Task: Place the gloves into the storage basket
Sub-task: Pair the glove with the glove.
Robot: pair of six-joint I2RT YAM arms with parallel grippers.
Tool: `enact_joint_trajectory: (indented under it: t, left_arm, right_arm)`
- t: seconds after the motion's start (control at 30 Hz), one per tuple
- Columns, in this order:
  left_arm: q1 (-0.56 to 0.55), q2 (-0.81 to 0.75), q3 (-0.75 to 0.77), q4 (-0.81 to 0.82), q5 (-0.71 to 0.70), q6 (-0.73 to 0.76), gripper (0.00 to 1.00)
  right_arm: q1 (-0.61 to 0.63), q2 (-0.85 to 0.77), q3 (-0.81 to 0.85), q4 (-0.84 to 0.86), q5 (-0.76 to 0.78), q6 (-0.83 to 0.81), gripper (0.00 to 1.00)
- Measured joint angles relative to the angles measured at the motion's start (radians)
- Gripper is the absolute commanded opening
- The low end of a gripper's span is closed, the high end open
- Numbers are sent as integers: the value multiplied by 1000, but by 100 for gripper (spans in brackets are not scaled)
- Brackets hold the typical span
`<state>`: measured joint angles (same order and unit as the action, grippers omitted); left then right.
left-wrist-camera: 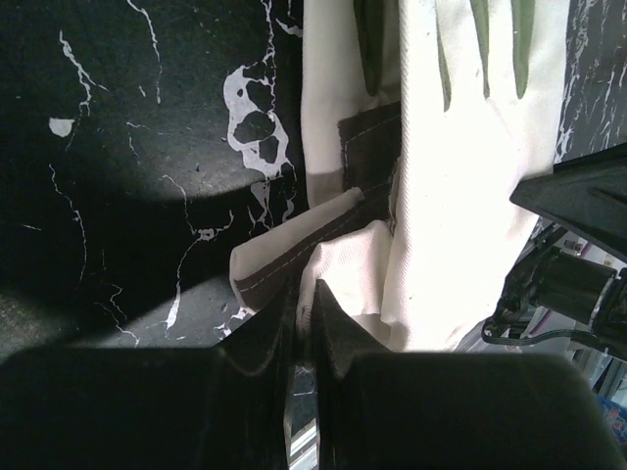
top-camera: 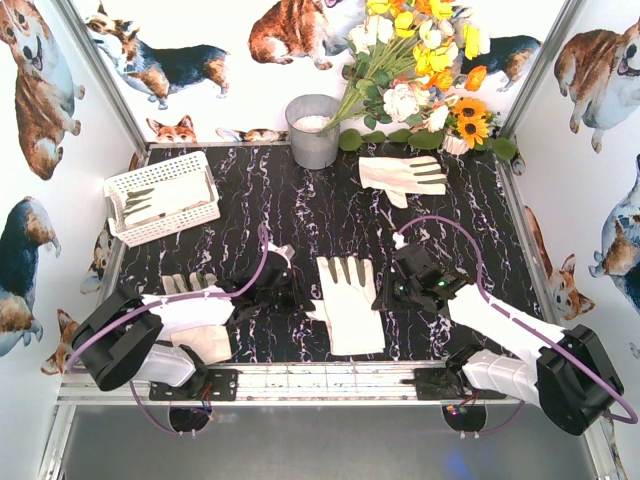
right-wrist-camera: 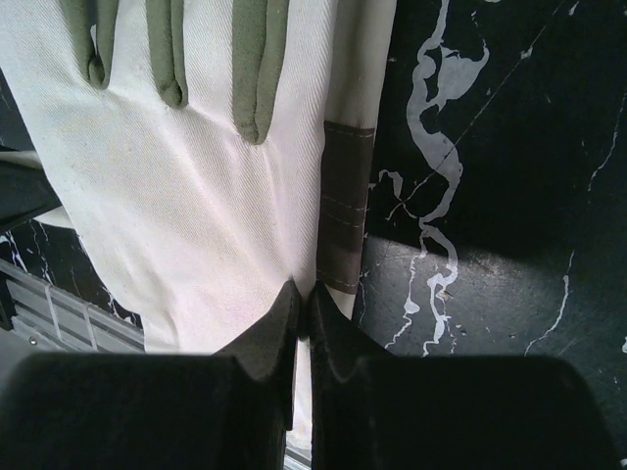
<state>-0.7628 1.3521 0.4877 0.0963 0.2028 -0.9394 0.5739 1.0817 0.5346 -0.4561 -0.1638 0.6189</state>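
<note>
L gripper (left-wrist-camera: 306, 290): jaws pinched on middle glove (top-camera: 350, 305), its left edge;
R gripper (right-wrist-camera: 302, 292): clamped on same glove, right edge;
middle glove: flat on worktop (top-camera: 300, 200), btwn both arms;
storage basket (top-camera: 175, 222): far-left corner, w/ another glove (top-camera: 150, 203) inside

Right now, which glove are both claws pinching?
The middle glove: left gripper and right gripper each pinch an edge. Others lie by the flowers, in the basket, under the left arm.
</note>
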Motion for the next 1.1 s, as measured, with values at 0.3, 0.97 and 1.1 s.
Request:
enact_joint_trajectory:
  t: [0.3, 0.97, 1.1]
  left_arm:
    - [0, 42, -1, 21, 1, -4, 0]
    - [6, -15, 50, -133, -122, 85, 53]
    - [8, -80, 89, -259, -175, 130, 56]
  right_arm:
    - [0, 17, -10, 17, 1, 0, 0]
    - [-15, 51, 15, -109, 64, -45, 49]
    - [-31, -5, 91, -175, 55, -72, 50]
